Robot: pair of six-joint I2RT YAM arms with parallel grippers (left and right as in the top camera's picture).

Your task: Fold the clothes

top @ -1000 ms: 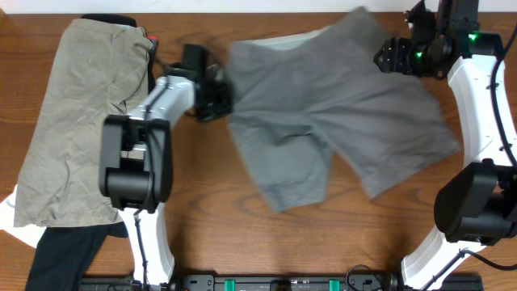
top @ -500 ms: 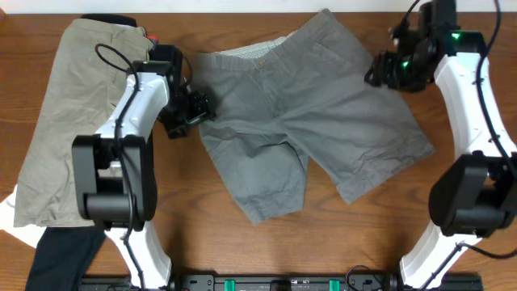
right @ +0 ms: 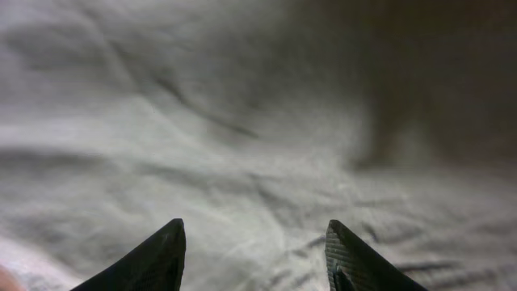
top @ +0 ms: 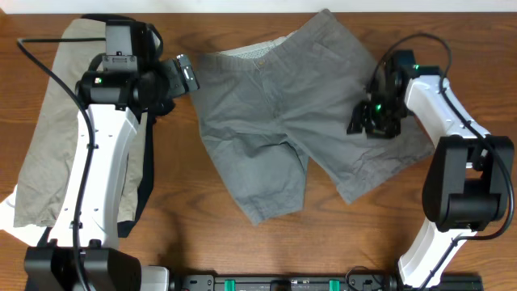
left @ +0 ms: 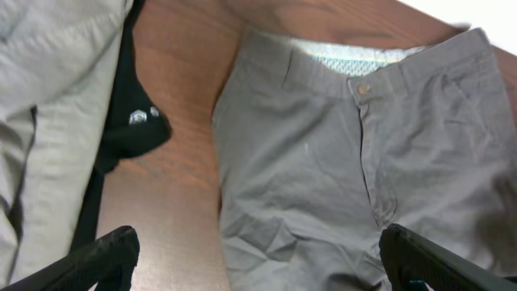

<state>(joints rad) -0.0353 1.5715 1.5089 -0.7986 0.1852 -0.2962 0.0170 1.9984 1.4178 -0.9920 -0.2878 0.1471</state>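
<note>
The grey shorts lie spread flat mid-table, waistband toward the far edge and both legs pointing to the near side. My left gripper hovers open just left of the waist corner, holding nothing. In the left wrist view the shorts show their button and fly, and the left gripper has one fingertip over bare wood and the other over the cloth. My right gripper hangs low over the shorts' right leg. In the right wrist view grey fabric fills the picture, and the right gripper stands open with nothing between its fingers.
A khaki-beige garment lies along the table's left side, with a black garment under its right edge and something white below it. The black garment lies beside the shorts' left edge. Bare wood shows in front.
My left gripper has let go of the waist corner, opened and pulled back to the left. The right gripper has come down from the far right corner over the right leg. The shorts now lie still.
</note>
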